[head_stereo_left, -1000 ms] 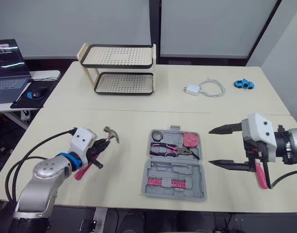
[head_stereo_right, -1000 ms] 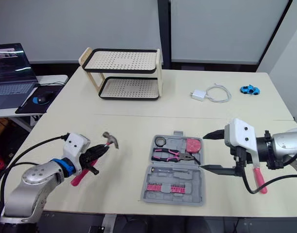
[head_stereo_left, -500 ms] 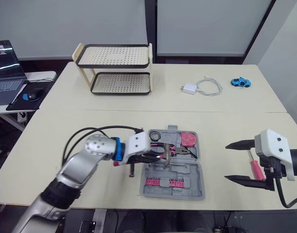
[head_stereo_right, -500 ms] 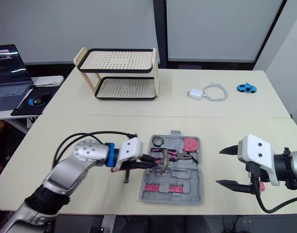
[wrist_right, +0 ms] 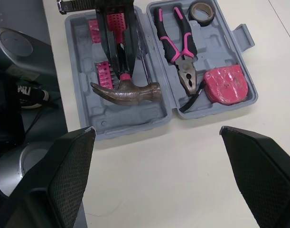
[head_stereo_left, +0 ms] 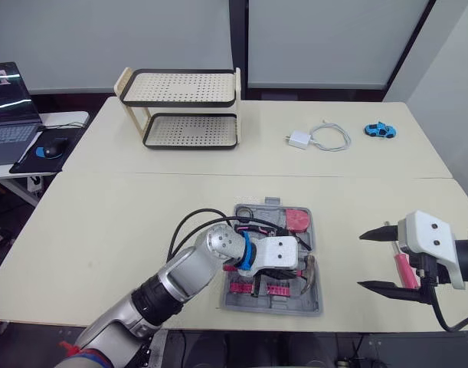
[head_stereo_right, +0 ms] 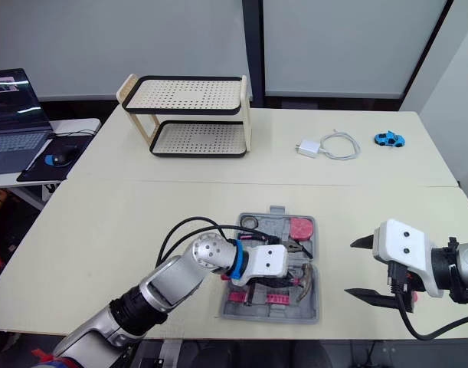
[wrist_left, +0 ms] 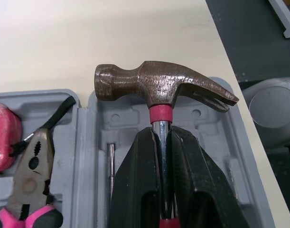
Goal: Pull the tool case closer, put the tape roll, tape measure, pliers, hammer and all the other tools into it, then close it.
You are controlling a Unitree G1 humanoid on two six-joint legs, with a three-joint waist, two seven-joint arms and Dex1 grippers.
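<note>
**While the hammer hung over its half of the case, the right tool stood wide**

Because the hammer [wrist_left: 163, 83] has to go down flat into a moulded recess, the left tool [wrist_left: 162, 130] held it by the shaft just under the head. Its black fingers were narrowed hard onto the metal. The head jutted straight out past the fingertips, over the grey tool case [wrist_left: 121, 118]. I could not tell whether the hammer touched the plastic yet.

Directly beneath the left tool lay the half of the case that carries the pink bit strips. Just beside it, in the other half, the pliers [wrist_left: 33, 175] sat in their slot, with the red tape measure [wrist_left: 2, 135] past their nose. The tape roll [wrist_right: 201, 10] sat in the corner next to the pliers' handles.

The right tool [head_stereo_left: 361, 261] hovered empty, fingers spread wide, well apart from the case, probably kept clear of the left arm's work. A pink-handled screwdriver [head_stereo_left: 402, 268], by its look, lay on the tabletop [head_stereo_left: 103, 222] just behind those fingers.

Far beyond both tools stood a charger with its cable [head_stereo_left: 301, 140], a blue toy car [head_stereo_left: 380, 130] and a two-tier rack [head_stereo_left: 184, 107].
</note>
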